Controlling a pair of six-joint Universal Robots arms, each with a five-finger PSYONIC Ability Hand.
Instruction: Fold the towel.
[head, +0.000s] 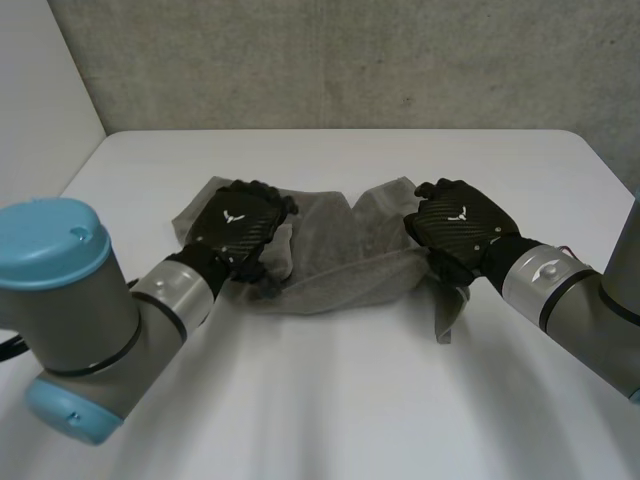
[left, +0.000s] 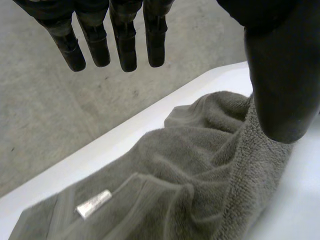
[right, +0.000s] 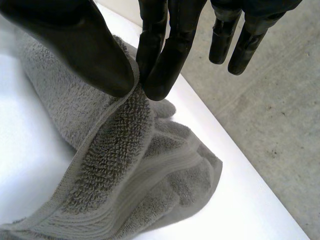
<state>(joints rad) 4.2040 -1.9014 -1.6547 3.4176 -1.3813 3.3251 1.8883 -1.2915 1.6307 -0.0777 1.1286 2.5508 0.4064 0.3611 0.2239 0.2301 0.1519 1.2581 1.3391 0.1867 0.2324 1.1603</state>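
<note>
Nearest: left arm (head: 60, 310) and right arm (head: 560, 285) reach in over the bare desk (head: 330, 400).
The towel (head: 340, 260) sits mid-desk, bunched into a loose strip running left to right, not flat. One corner (head: 445, 322) hangs below the right hand, on the camera side.
Right hand (head: 458, 222): grasping. In the right wrist view, its thumb (right: 85, 45) and a finger (right: 165, 65) pinch the towel's banded edge. The other fingers are straight and clear of the cloth.
Left hand (head: 238, 222): released, over the towel's left part. In the left wrist view, the fingers (left: 125, 45) are straight and well apart from the thumb (left: 280, 75), with nothing between them. The thumb tip is right at a raised fold; can't tell if it touches.
Step, my read: grasp phase ahead of the first fold, with only one side secured. Next, the left hand needs to close on the matching edge or corner. Then both hands lift and spread to take out the slack.
Hard to make out: which edge lies under the left palm, and where the far corners sit inside the bunch. A white label (left: 93, 204) marks a flatter stretch, well away from the thumb.
</note>
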